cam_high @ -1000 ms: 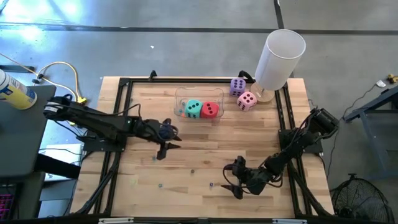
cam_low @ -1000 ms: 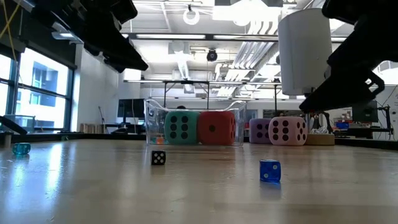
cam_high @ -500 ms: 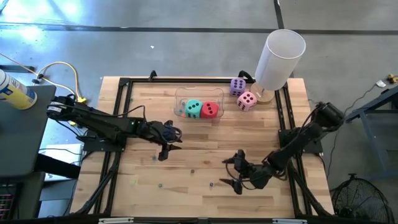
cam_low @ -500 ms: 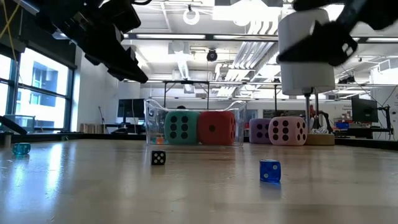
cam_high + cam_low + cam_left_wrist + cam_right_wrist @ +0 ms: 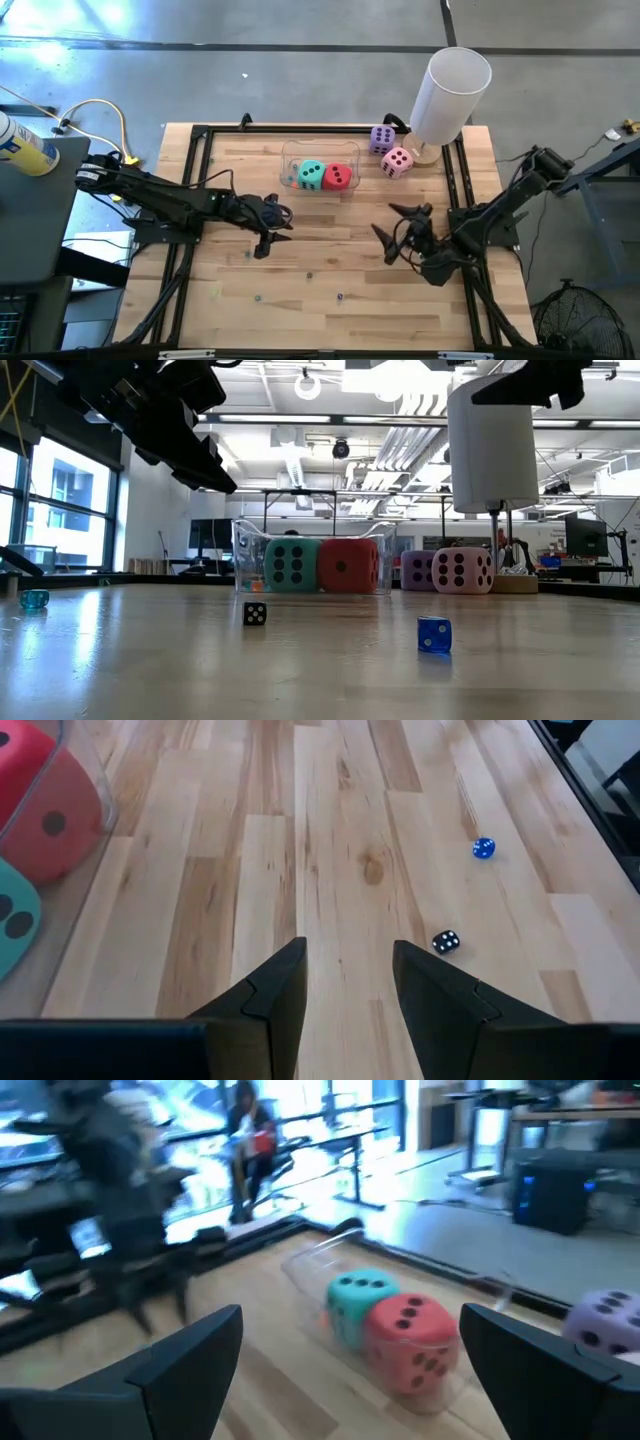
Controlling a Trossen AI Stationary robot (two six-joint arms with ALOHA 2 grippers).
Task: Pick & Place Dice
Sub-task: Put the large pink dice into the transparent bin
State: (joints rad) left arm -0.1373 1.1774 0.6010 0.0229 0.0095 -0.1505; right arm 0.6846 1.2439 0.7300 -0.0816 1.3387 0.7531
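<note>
Ahead of right end effector [image 5: 400, 228]: red die [image 5: 338, 177]

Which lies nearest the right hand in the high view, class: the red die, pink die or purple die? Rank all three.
From the right hand:
1. Pink die, beside the white cylinder.
2. Red die, in the clear container.
3. Purple die, at the table's far edge.

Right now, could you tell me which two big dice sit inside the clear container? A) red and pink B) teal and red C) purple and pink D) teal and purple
B: the teal die and the red die sit side by side inside the clear container, while the purple die and the pink die stand outside it by the white cylinder.
</note>
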